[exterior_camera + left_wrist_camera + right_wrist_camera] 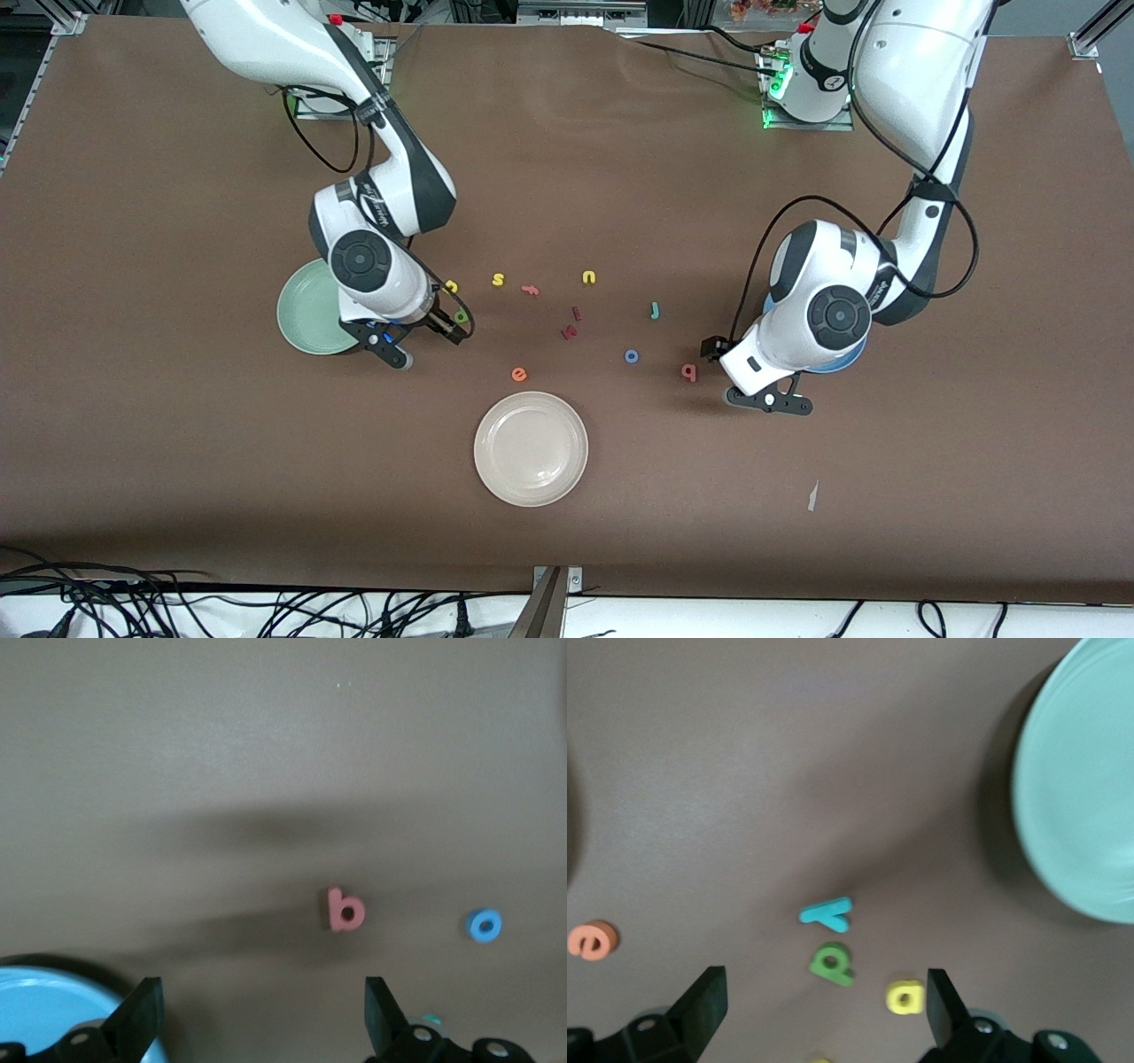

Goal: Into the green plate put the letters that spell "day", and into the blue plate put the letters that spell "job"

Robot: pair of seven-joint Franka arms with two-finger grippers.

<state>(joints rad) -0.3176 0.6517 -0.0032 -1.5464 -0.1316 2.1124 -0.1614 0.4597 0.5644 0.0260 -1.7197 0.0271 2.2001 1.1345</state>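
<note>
My right gripper [450, 330] [824, 1014] hangs open beside the green plate [306, 315] [1085, 788]. It is over the dark green "d" [461, 316] [831, 963] and the yellow "a" [452, 285] [904, 997]. The teal "y" [827, 913] lies just past them and is hidden in the front view. My left gripper [711, 348] [264, 1019] is open and empty beside the blue plate [849, 363] [40, 1014], which the arm largely covers. The pinkish-red "b" [688, 372] [345, 910] and blue "o" [631, 356] [485, 925] lie close by. The teal "j" [654, 309] lies farther from the front camera.
A cream-white plate [531, 447] sits nearest the front camera. Near it lies an orange "e" [519, 374] [592, 940]. Mid-table lie a yellow "s" [498, 279], a yellow "u" [589, 277], a pinkish letter [530, 289] and two dark red letters [571, 323].
</note>
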